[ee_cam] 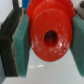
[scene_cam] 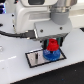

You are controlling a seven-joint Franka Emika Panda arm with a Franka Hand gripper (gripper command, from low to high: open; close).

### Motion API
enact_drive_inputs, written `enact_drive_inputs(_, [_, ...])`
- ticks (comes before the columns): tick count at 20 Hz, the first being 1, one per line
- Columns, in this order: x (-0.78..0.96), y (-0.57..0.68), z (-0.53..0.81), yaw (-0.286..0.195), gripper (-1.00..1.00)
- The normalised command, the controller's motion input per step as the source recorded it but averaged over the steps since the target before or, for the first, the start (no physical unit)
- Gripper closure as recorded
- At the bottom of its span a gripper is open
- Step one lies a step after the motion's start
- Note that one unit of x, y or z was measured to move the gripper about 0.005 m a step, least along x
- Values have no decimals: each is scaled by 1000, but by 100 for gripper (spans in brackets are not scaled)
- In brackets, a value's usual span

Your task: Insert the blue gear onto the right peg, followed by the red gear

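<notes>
red plastic, small, thick and toothed, the red gear [ee_cam: 50,36] sits clamped between the gripper [scene_cam: 51,43]'s teal pads [ee_cam: 22,45], its centre hole facing down so it can slide over a pin. below it the flat bright blue plastic gear [scene_cam: 51,55] already lies on the black-rimmed grey plate [scene_cam: 34,59], presumably seated on the right peg, which is hidden.

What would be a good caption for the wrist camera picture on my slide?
Close-up from the wrist: the gripper holds the red gear between its teal pads, the gear's centre hole facing the camera.
</notes>
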Motion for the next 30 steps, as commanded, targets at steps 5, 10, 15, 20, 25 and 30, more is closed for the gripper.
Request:
enact_drive_inputs(5, [170, 10, -41, 0, 100])
enact_drive_inputs(10, [216, 6, -37, 0, 100])
enact_drive_inputs(15, [76, 30, 38, 0, 100])
enact_drive_inputs(20, [178, 313, 404, 0, 100])
enact_drive_inputs(25, [186, 120, 222, 0, 100])
enact_drive_inputs(30, [208, -43, 37, 0, 100])
